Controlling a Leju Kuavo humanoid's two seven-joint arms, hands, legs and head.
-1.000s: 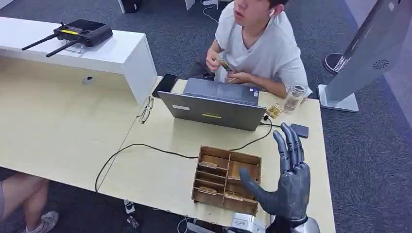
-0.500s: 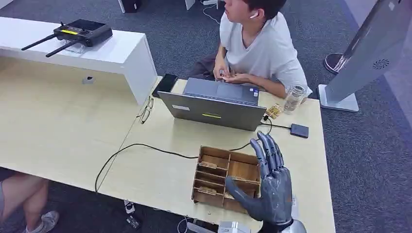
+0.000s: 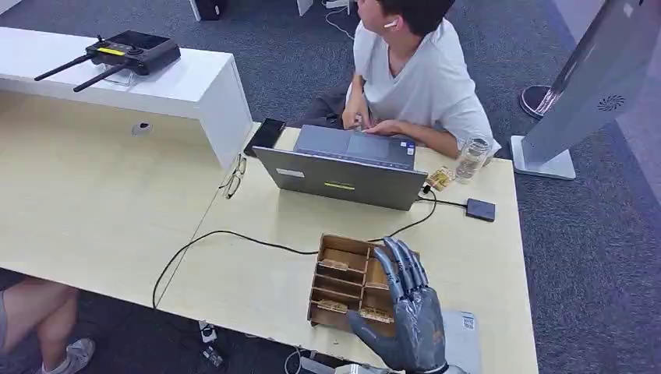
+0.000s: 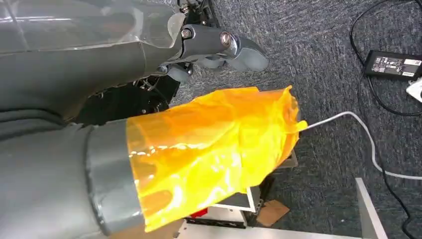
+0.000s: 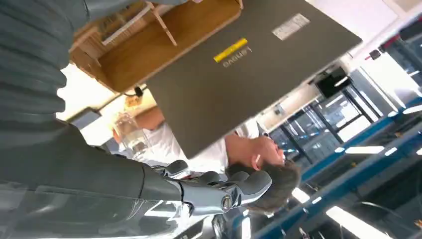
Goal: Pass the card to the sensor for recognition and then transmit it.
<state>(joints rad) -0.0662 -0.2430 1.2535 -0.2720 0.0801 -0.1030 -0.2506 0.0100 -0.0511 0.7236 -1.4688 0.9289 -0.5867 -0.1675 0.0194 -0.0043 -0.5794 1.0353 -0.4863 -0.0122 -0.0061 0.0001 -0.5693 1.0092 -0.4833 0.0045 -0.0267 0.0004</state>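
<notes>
Currently right hand [image 3: 409, 323] sits over the near right part of the wooden compartment box [image 3: 343, 282] on the bench [image 3: 257, 273], fingers [image 3: 399, 265] close together and straight, holding nothing. Cards [image 3: 333, 306] lie in the box's near compartments. Left hand [image 4: 219, 47] hangs over carpet, fingers curled in, empty. Laptop [image 3: 341, 178] far of box
</notes>
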